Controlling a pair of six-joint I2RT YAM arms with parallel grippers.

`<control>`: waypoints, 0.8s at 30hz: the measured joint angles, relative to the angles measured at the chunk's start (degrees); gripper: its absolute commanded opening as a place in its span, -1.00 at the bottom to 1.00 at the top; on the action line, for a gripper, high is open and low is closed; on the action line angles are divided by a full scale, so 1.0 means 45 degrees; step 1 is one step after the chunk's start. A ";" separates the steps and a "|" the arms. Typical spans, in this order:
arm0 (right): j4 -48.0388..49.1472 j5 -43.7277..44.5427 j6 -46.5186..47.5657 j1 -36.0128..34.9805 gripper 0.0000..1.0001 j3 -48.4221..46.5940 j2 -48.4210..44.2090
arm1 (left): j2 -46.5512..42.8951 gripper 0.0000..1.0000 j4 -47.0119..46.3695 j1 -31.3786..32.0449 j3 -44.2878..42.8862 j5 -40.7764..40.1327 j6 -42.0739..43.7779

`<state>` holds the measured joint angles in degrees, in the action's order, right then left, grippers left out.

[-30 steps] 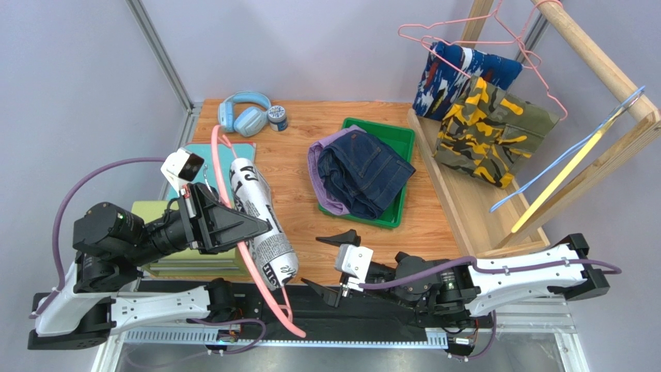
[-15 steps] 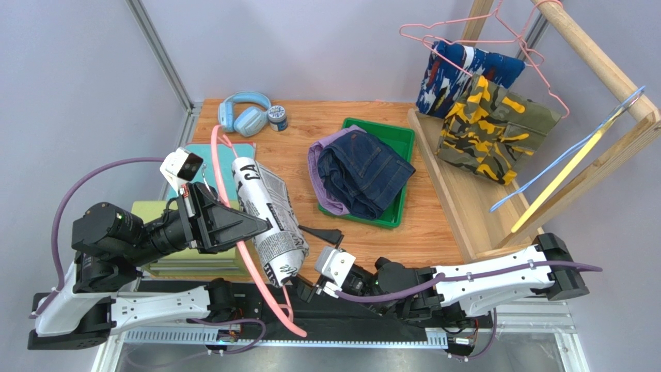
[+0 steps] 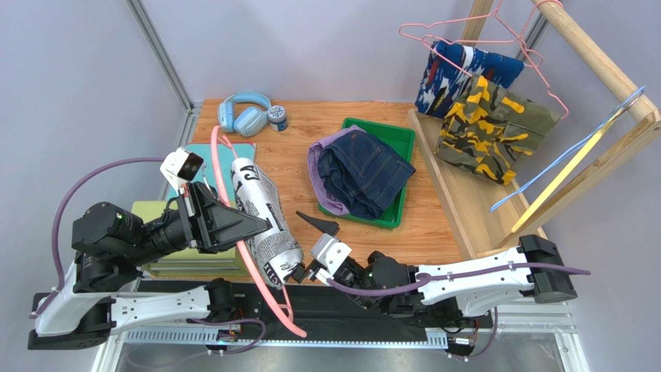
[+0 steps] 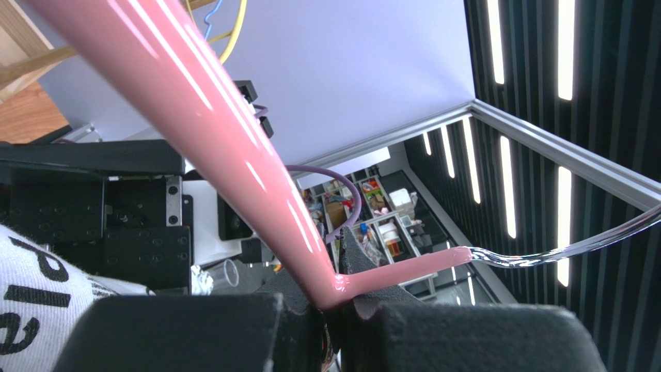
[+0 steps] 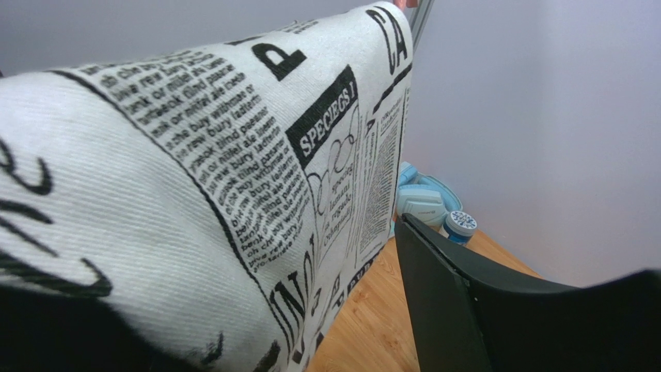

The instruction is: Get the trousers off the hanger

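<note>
Left pincer (image 4: 333,298) clamped tight on pink hanger (image 4: 233,147), right at the bend of the plastic, holding it off the desk (image 3: 306,132) and steeply tilted. Newsprint trousers (image 3: 260,203) hang draped over this hanger as a long roll, upper end near the far side of the left arm, lower hem down by the near desk edge.

Right pincer (image 3: 308,249) with jaws apart, low at the near edge, set at the lower end of the newsprint pair. One finger sits by the hem, the other sticks out to the right, clear of the cloth. Right wrist view: printed fabric fills the left, a black finger (image 5: 458,302) to the right with a gap between it and the cloth. No grip on the fabric.

Green tray (image 3: 405,138) mid-desk carries the denim trousers (image 3: 365,174) on top of the purple trousers (image 3: 316,159), purple edge poking out left.

Wooden rack (image 3: 597,54) at right: camouflage trousers (image 3: 493,128) and abstract-print trousers (image 3: 458,77) each hang on a pink wire hanger (image 3: 434,31), abstract pair behind the camouflage. Bare blue and yellow hangers (image 3: 574,159) further along the rail.

Blue headphones (image 3: 244,112) and a small round tin (image 3: 278,116) at the far left of the desk, just beside each other. Stack of flat greenish items (image 3: 151,209) under the left arm.
</note>
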<state>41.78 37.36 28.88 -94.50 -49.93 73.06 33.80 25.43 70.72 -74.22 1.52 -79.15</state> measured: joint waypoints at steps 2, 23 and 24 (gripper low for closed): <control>0.0418 0.0015 -0.0010 0.0151 0.38 -0.0005 0.0185 | 0.0000 -1.00 0.0000 0.0000 0.0000 -0.0005 0.0000; 0.1763 0.0131 0.0500 0.0729 -1.00 -0.0855 0.1355 | -0.0253 -1.00 0.1433 0.0015 -0.0797 -0.0534 0.0675; 0.1481 0.0126 0.0486 0.0733 -1.00 -0.0899 0.1292 | -0.0296 -1.00 0.1817 0.0019 -0.0903 -0.0685 0.0758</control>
<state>48.45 37.93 31.07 -91.20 -53.98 78.87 32.47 33.61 70.81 -78.28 -1.56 -75.75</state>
